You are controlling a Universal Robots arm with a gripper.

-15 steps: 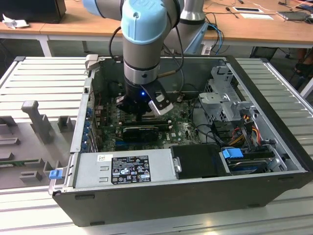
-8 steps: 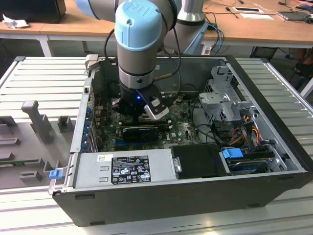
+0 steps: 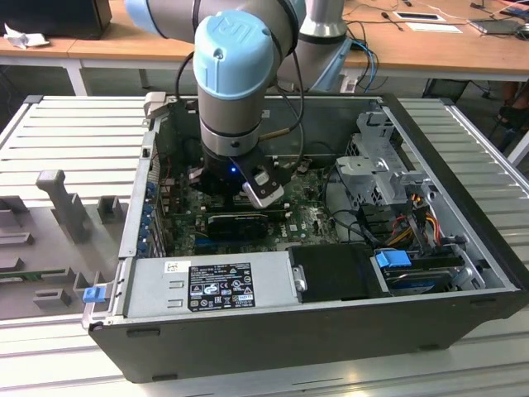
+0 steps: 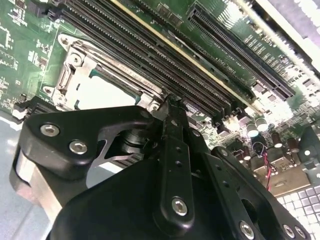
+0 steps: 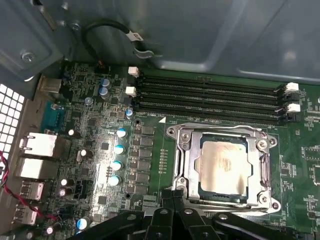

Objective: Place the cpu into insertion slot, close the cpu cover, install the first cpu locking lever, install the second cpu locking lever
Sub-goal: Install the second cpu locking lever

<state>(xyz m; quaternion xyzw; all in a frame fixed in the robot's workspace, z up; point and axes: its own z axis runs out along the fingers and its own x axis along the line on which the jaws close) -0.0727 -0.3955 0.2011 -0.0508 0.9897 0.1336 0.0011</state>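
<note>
One dull silver square cpu (image 5: pixel 223 166) lies seated in the insertion slot (image 5: pixel 186 150), framed by the thin stamped-steel cpu cover (image 5: pixel 262 170); black gripper (image 5: pixel 172 196) touches the socket's six-o'clock rim, finger spacing indiscernible.

Dull, faintly smudged metal face on the cpu (image 5: pixel 223 165), ringed by the shiny bare-metal cpu cover (image 5: pixel 186 159). Gripper (image 4: pixel 172 107) links look matt black, the circuit board (image 5: pixel 152 150) glossy green.
</note>
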